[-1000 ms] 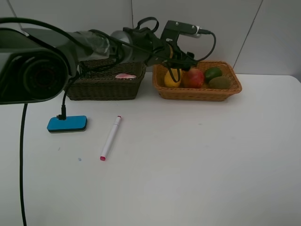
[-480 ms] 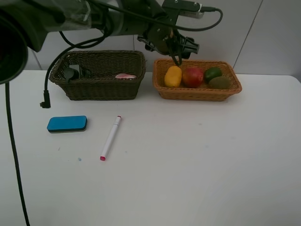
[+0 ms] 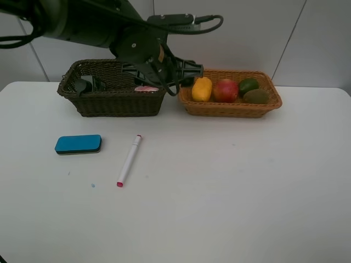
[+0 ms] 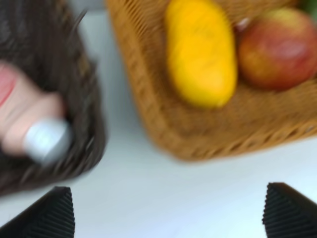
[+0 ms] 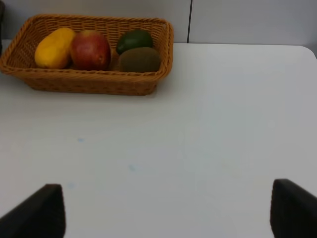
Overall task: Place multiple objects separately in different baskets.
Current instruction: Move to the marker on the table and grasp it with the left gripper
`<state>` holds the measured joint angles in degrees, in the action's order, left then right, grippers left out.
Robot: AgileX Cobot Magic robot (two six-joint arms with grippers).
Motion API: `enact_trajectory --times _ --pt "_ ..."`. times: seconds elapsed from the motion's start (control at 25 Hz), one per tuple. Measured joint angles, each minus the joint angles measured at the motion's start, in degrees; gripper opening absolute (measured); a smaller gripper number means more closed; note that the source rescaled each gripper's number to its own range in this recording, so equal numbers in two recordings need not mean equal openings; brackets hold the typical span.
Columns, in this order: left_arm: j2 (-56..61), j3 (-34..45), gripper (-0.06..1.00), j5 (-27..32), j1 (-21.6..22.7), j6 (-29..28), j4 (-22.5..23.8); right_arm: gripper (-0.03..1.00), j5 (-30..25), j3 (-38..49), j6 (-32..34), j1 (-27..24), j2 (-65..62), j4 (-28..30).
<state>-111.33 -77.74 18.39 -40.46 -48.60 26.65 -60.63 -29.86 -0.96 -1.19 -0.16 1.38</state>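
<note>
Hanging over the gap between the two baskets, the left tool (image 4: 171, 214) is seen with its fingers spread wide and nothing held between them. The right tool (image 5: 166, 210) is likewise parted and empty, above bare tabletop (image 3: 230, 192) and well apart from the light orange-tan basket (image 3: 230, 108). In that basket four fruits are laid: the yellow-orange mango (image 3: 202, 89), the red apple-like fruit (image 3: 225, 90), the green lime (image 3: 248, 85) and the brown kiwi (image 3: 256, 96). The kiwi lies just in front of the lime. In the dark olive-brown basket (image 3: 109, 104) the pink small bottle (image 3: 145, 88) is found at the end nearest the other basket, and the dark green pump bottle (image 3: 88, 85) at the far end. The blue flat eraser (image 3: 78, 144) and the white pink-tipped marker (image 3: 129, 159) are found on the tabletop in front of the dark basket, near each other but apart.
</note>
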Motion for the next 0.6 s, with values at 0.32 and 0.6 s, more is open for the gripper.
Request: enact_trajectory --times 0.32,0.6 --pt "4.9 9.4 1.0 7.0 -0.1 -5.3 -1.2 1.0 0.0 0.0 0.0 0.0 0.0 0.0" --pt "4.9 12.2 1.0 11.7 -0.1 -5.5 -7.8 1.0 0.0 0.0 0.0 0.0 0.0 0.0"
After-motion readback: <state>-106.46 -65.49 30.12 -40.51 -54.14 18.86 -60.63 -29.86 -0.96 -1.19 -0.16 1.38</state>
